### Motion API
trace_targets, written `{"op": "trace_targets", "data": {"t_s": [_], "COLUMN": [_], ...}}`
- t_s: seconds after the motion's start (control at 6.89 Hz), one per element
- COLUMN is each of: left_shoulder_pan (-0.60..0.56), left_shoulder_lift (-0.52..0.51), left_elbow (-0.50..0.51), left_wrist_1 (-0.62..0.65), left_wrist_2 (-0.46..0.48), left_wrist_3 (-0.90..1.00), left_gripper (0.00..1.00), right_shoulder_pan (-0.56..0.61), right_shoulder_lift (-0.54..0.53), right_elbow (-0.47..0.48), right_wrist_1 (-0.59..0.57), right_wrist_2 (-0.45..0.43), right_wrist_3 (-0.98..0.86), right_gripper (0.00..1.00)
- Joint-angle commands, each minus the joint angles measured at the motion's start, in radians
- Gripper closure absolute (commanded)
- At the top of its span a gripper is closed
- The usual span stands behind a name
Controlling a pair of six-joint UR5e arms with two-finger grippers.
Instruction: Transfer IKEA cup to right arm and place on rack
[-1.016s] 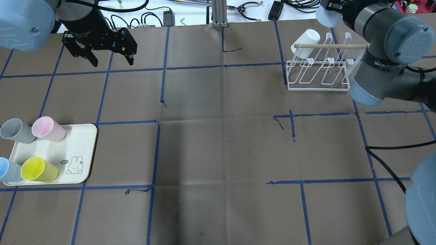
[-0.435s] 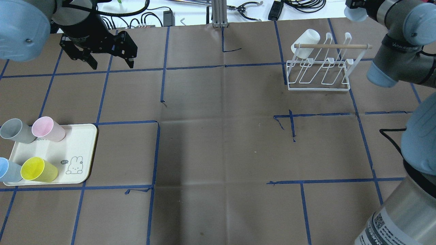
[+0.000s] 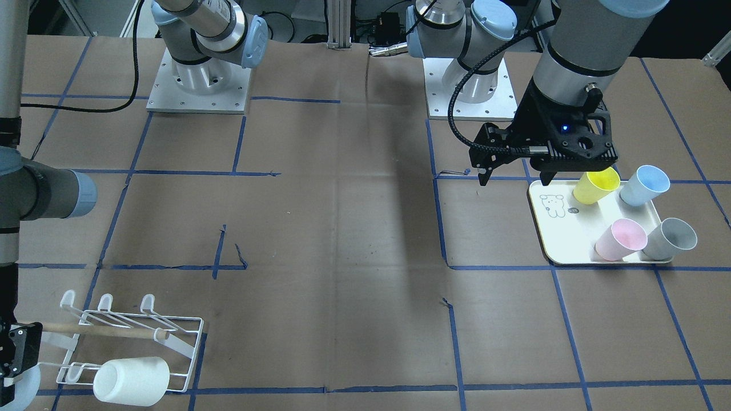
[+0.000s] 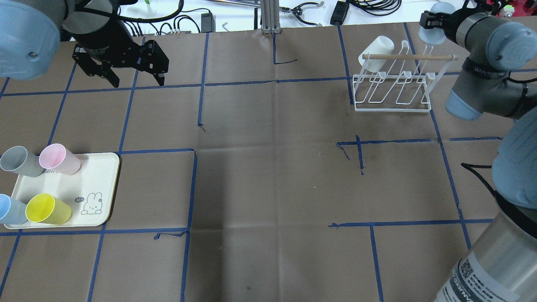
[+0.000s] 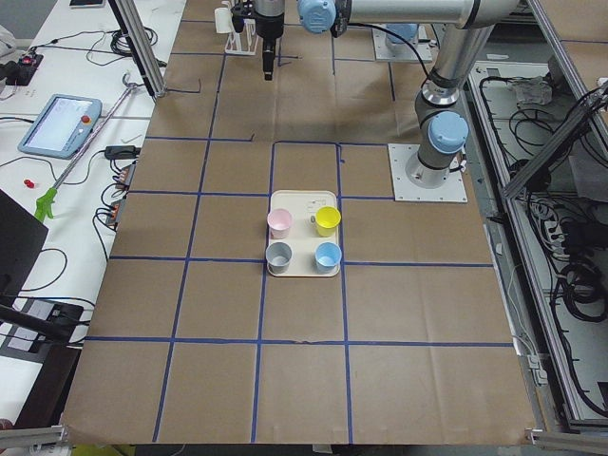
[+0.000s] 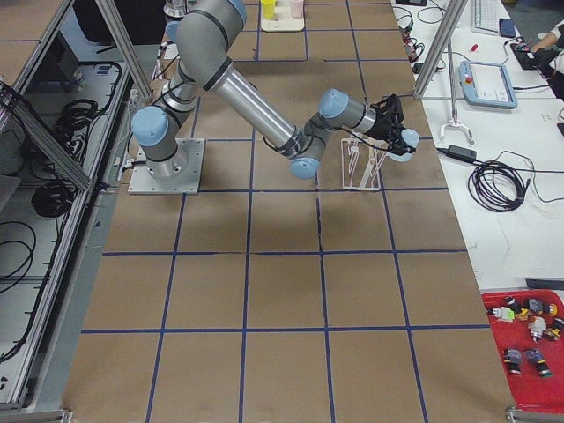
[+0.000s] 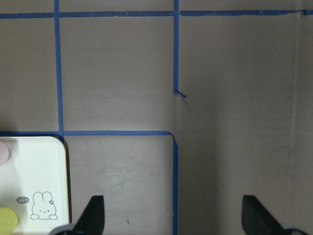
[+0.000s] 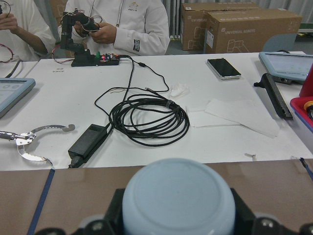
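Note:
My right gripper (image 4: 431, 24) is shut on a pale blue cup (image 4: 434, 34), held just beyond the right end of the white wire rack (image 4: 392, 100). In the right wrist view the cup (image 8: 178, 198) fills the bottom between the black fingers. From the front, the cup (image 3: 24, 391) hangs left of the rack (image 3: 171, 337). A white cup (image 4: 376, 52) sits on the rack's left prong. My left gripper (image 4: 126, 74) is open and empty, hovering over the table at the far left, beyond the tray.
A cream tray (image 4: 98, 176) at the near left holds grey (image 4: 19, 161), pink (image 4: 58, 159), blue (image 4: 10, 209) and yellow (image 4: 47, 209) cups. Cables and tools lie on the white bench behind the table. People sit at that bench.
My right arm has swung right, off the rack's front, and the held cup now sits by the dowel's right end. My left gripper has shifted slightly nearer and stays open.

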Motion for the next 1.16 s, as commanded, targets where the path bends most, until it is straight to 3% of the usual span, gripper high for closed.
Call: {"op": "trace_targets", "data": {"t_s": [0.0,0.44,0.58,0.73,1.02], "left_shoulder_pan": [0.000,0.000,0.000,0.000,-0.002], "left_shoulder_lift": [0.000,-0.008,-0.008,-0.008,-0.006], "left_elbow": [-0.001,0.001,0.002,0.002,0.002], "left_wrist_1": [0.000,0.003,0.005,0.005,0.006], "left_wrist_2": [-0.002,-0.005,-0.005,-0.005,-0.006], "left_wrist_3": [-0.002,-0.003,-0.003,-0.003,-0.003], "left_gripper": [0.01,0.01,0.01,0.01,0.01], "right_shoulder_pan": [0.002,0.000,0.000,0.000,0.000], "right_shoulder_lift": [-0.012,-0.046,-0.046,-0.046,-0.046], "right_elbow": [0.043,0.094,0.091,0.091,0.090], "right_wrist_1": [-0.013,-0.010,-0.010,-0.007,-0.001], "right_wrist_2": [-0.001,-0.001,0.002,-0.001,-0.004], "right_wrist_3": [0.003,0.004,0.000,0.001,0.012], "right_gripper": [0.81,0.80,0.44,0.01,0.00]}}
